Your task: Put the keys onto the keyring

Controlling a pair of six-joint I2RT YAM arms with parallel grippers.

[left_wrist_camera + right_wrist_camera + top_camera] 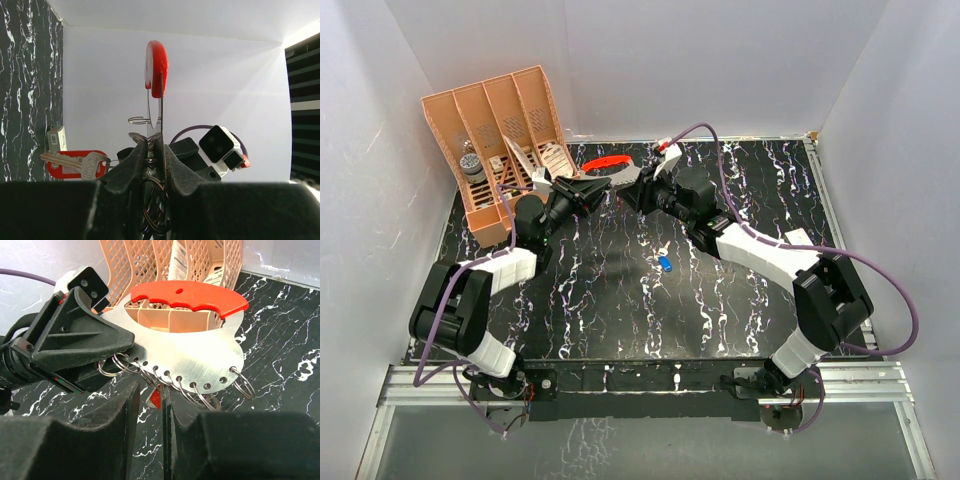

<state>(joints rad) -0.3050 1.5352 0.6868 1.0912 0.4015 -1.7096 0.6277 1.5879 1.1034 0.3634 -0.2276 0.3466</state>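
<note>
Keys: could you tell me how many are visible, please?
2: blue-headed key on the table; silver key by a red tag, left wrist view. Red bit in the right gripper is not a third.

Peach mesh file rack (535, 100) far left on black marbled mat (610, 310); papers (556, 158), grey tin (472, 166) inside.

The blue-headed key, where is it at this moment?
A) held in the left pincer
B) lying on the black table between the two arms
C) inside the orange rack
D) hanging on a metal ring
B: the blue-headed key lies alone on the black table, with nothing gripping it.
</note>
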